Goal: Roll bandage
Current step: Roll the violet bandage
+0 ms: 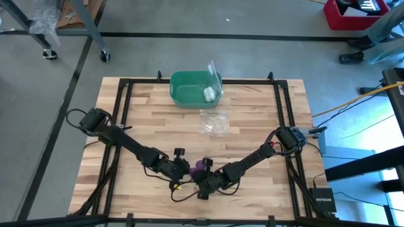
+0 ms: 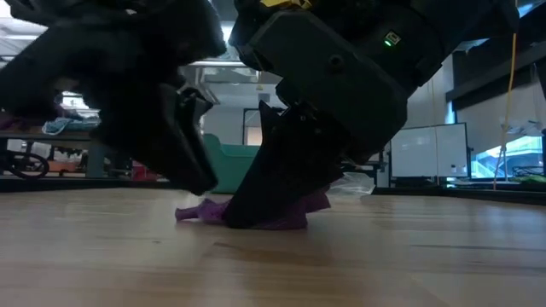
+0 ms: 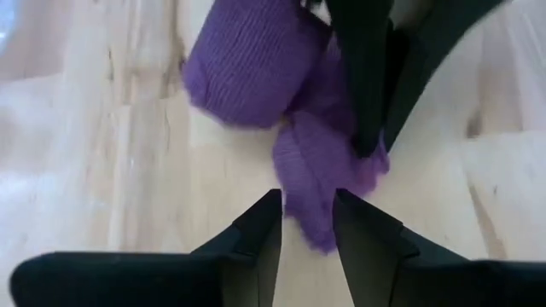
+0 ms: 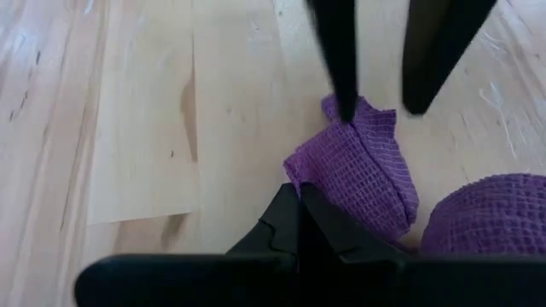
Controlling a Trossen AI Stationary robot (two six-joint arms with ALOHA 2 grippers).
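The purple bandage [image 1: 199,166] lies on the wooden table near its front edge. It is partly wound: a roll [image 3: 256,64] with a loose crumpled strip [image 3: 311,170] lying flat beside it. My right gripper [image 4: 299,200] is shut at the strip's edge. My left gripper [image 3: 309,223] is open, slanting down from the table's left. Its fingers [image 4: 341,94] stand on either side of the strip's free end [image 4: 367,124]. Whether they touch it I cannot tell. My right gripper is shut on the loose strip at one side edge [image 4: 294,170], a short way from the roll. It comes slanting down from the table's right, and its shut fingertips [image 3: 367,141] reach down to the tabletop. The strip lies slack and creased on the wood, and the roll rests beside it.
A green bin [image 1: 183,94] holding a small white roll [image 1: 208,94] stands at the far middle. A clear plastic bag [image 1: 213,123] lies in front of it. A black frame [image 1: 278,107] runs around the table.
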